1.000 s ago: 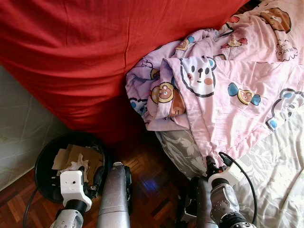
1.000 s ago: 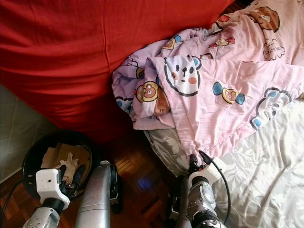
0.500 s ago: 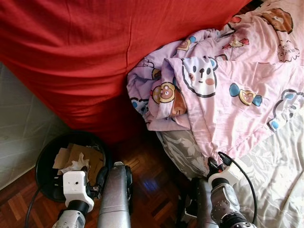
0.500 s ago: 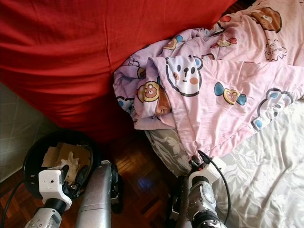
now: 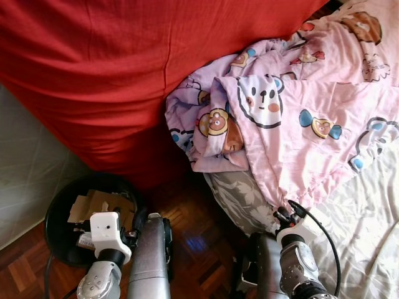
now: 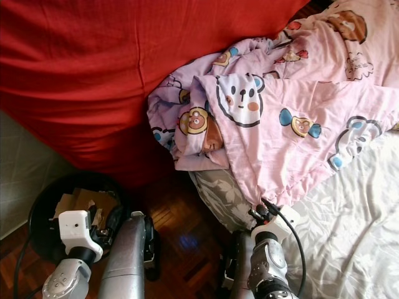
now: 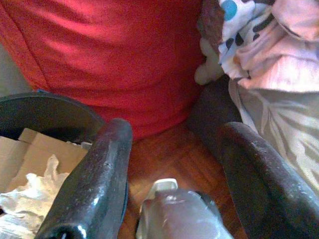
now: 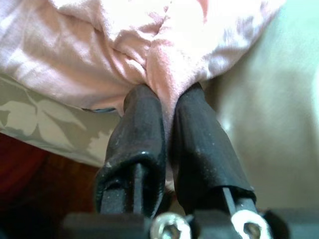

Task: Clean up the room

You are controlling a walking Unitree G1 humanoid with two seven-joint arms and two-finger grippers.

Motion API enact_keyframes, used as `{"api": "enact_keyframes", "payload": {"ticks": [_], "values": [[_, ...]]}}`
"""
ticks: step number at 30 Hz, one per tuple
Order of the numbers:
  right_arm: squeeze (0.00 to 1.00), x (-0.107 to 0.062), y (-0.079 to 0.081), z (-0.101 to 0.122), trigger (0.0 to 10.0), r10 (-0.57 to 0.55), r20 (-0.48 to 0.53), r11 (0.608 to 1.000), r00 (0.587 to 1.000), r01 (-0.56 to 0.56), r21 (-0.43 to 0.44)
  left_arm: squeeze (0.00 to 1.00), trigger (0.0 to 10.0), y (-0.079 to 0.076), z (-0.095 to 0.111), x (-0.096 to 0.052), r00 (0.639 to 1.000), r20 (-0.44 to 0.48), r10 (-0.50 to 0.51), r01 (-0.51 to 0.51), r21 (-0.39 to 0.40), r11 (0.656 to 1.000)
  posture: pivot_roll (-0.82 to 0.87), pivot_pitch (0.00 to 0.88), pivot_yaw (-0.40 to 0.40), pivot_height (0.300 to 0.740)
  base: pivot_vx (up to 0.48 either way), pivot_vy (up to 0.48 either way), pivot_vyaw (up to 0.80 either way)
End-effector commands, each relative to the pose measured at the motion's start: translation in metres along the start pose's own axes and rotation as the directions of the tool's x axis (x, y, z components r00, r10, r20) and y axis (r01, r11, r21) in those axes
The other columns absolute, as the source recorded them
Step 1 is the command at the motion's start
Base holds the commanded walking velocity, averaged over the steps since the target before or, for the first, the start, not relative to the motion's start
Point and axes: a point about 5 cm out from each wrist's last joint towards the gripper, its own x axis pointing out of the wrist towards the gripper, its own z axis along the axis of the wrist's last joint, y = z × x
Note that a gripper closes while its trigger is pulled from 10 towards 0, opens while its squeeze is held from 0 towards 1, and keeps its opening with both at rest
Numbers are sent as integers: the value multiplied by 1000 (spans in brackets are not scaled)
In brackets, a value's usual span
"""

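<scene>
- Bin [image 5: 57, 215] first, one black round one low on the left on the wood floor [image 5: 199, 240], holding cardboard pieces [image 5: 103, 202] and a crumpled white tissue [image 7: 25, 191].
- Left gripper [image 7: 172, 164] hangs just beside the bin's rim, its two black fingers spread wide with nothing between them.
- One big red cushion [image 5: 137, 75] takes up the upper left, bulging down to the floor behind the bin.
- A narrow strip of bare floor runs between the bin and the bed, with the robot's two silver arms low in it.
- One pink blanket [image 5: 299, 118], printed with cartoon monkeys, pandas and bows, lies rumpled on the bed, bunched against the red cushion and draping over the grey leaf-print mattress edge [image 5: 240, 199].
- Right gripper [image 8: 167, 107] sits at that blanket's lower hem, fingers pinched tight on a fold of pink cloth.
- White sheet [image 5: 365, 230] spreads to the right, wrinkled, touching the blanket's edge.
</scene>
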Motion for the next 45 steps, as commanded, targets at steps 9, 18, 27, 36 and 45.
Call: {"api": "enact_keyframes", "payload": {"ticks": [9,18,27,36,45], "values": [[0,-8,-3,6,10000,117,51,967,992,-102,-233,0,10000,3,-14,1,998,-31,58,-60,-56,997,127,239,-78,614,0,0,0],[0,-10,8,8,10000,247,25,899,969,-219,-379,0,10000,-3,-17,2,997,-27,69,-71,-84,994,108,219,-86,614,0,0,0],[0,-11,9,9,10000,247,28,895,969,-217,-390,0,10000,-1,-19,-2,996,-27,79,-81,-90,993,106,195,-83,639,0,0,0],[0,-13,5,7,10000,208,37,903,977,-177,-391,0,10000,5,-24,-1,996,-42,84,-87,-83,993,106,159,-64,699,0,0,0],[0,-13,-5,11,10000,163,58,908,985,-127,-398,0,10000,12,-35,-4,991,-86,102,-109,-84,990,113,126,-55,740,0,0,0]]}}
